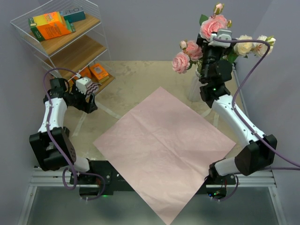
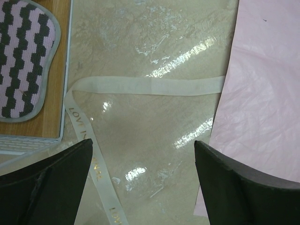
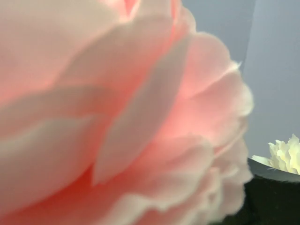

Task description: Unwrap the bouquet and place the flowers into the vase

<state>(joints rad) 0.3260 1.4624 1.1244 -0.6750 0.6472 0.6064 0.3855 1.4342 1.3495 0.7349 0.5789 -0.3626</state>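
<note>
Item one, wrapping: the paper lies unfolded and flat across the middle of the tabletop. The ribbon lies loose at its left edge. Unwrapping is judged complete.

Item two: the flowers stand upright in a cluster at upper right of the overhead view. They rise above the vase (mostly hidden by the right arm), so insertion appears done or nearly so.

The right pincer sits among the blooms, presumably to settle them. One pink rose fills its wrist view, with one dark finger at lower right, so I cannot tell whether its jaws are apart or clamped.

The left pincer hangs over the ribbon, jaws wide apart and holding nothing, evidently parked clear of the work.
</note>
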